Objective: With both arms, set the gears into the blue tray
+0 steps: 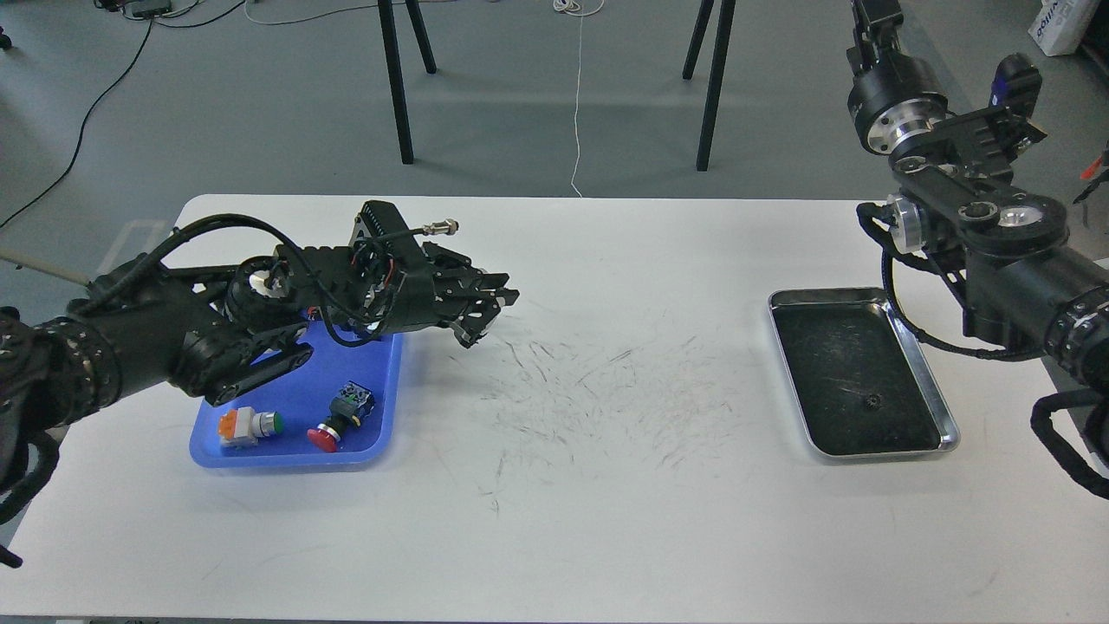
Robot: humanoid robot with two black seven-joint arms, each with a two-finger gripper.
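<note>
One small black gear (pixel 872 399) lies on the dark bottom of the steel tray (pixel 949 425) at the right. The blue tray (pixel 286 458) sits at the left and holds push-button switches; I see no gear in it. My left gripper (pixel 490 317) hovers just past the blue tray's far right corner, pointing right. Its fingers stand apart and nothing shows between them. The left arm covers the tray's far half. My right arm (pixel 970 217) is raised beyond the steel tray, and its far end runs off the top edge.
In the blue tray's near half lie an orange-and-green switch (pixel 248 426) and a red-capped switch (pixel 327 436). The white table's (pixel 606 520) middle is scuffed with dark marks. Black chair or stand legs (pixel 398 87) rise behind the table.
</note>
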